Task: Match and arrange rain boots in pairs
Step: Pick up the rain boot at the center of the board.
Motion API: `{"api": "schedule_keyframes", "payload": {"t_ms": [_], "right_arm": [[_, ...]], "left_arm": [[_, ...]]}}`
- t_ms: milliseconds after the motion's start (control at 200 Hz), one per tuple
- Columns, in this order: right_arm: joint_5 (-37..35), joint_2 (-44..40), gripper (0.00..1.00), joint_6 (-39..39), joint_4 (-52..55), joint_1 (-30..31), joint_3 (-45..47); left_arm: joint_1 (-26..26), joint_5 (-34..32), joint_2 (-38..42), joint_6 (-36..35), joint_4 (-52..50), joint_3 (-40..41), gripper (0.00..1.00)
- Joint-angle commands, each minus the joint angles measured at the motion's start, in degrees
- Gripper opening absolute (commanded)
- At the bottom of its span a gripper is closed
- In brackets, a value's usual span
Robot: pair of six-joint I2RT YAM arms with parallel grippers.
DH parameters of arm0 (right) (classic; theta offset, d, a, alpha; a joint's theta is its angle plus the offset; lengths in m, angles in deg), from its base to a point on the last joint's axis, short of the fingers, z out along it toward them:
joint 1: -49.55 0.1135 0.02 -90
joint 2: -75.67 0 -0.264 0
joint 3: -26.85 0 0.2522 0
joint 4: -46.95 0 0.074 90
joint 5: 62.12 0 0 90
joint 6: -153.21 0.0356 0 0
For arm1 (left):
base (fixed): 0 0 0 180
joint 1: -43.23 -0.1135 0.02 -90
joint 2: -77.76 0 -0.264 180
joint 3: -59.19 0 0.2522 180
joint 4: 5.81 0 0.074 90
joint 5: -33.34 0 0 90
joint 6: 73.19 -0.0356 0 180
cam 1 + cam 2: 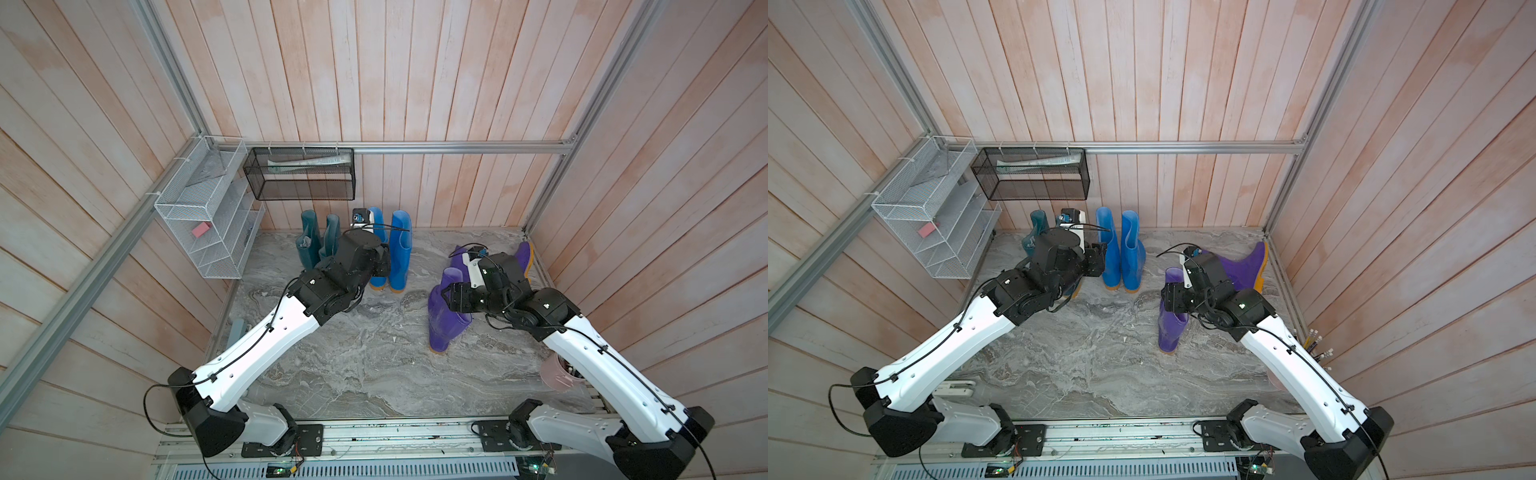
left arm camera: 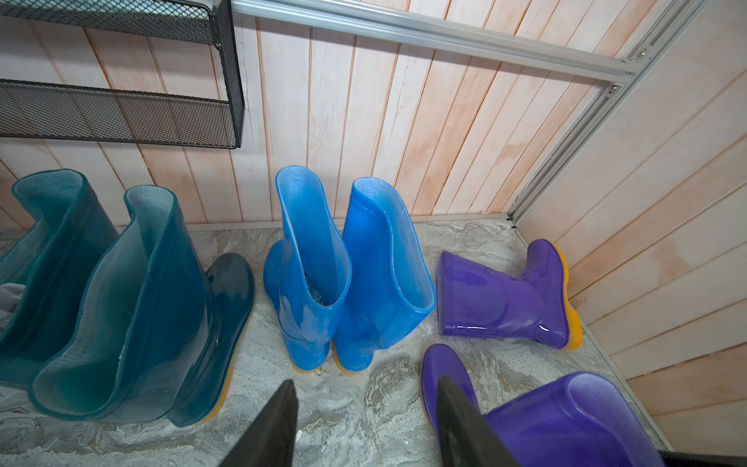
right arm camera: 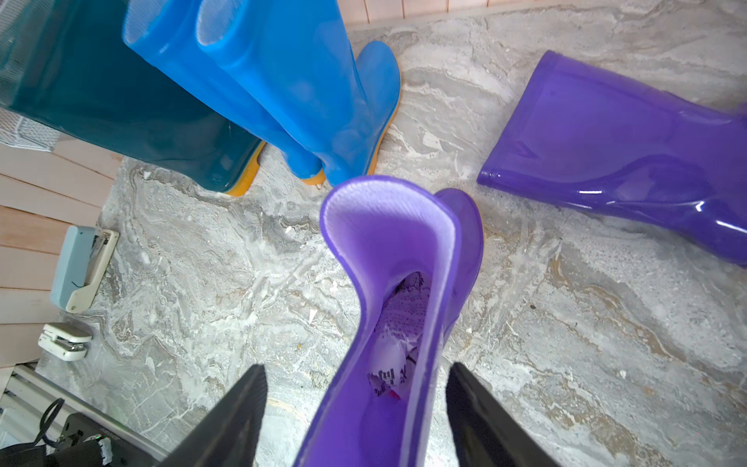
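R jaws sat spread astride upright purple boot [image 3: 388, 242] on the tabletop [image 3: 194, 250], unclamped, L jaws spread empty nr blue pair [image 2: 351, 275]; off-centre squeeze could've folded its soft shaft & tipped it toward lying purple boot [image 3: 630, 133].

Teal pair [image 1: 309, 243] at 11 o'clock, blue pair [image 1: 400, 249] at 12, purple boots [image 1: 442, 320] at 2–3: all smooth glossy rubber w/ duller yellow-orange soles; upright purple boot [image 3: 388, 242] has pale matt lining, crumpled printed paper [image 3: 390, 370] inside. Floor [image 1: 374, 365] = smooth grey veined stone look; walls [image 1: 415, 62] matt whitewashed wood planks. Black mesh basket [image 1: 299, 174] & white wire rack [image 1: 199, 232] at 10–11: coated metal; rail [image 1: 457, 146] bare aluminium.
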Motion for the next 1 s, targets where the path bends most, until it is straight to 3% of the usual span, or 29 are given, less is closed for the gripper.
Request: {"api": "schedule_keyframes", "payload": {"t_ms": [0, 230, 600, 995], "right_arm": [[-1.5, 0.1, 0.68, 1.5, -0.8, 0.6, 1.1], [-1.8, 1.9, 0.6, 1.1, -2.0, 0.7, 1.6], [-2.8, 5.4, 0.12, -1.9, -2.3, 0.6, -2.6], [0.3, 8.2, 0.03, -7.8, -2.0, -4.2, -10.6]], "left_arm": [[0.0, 2.1, 2.1, 1.1, -0.1, 2.8, 0.56], [0.0, 1.6, 5.8, 1.8, 0.6, 5.9, 0.57], [0.0, 0.3, 8.0, 2.1, -0.7, 6.3, 0.59], [0.0, -0.9, 10.0, 2.7, -2.0, 6.5, 0.59]]}}
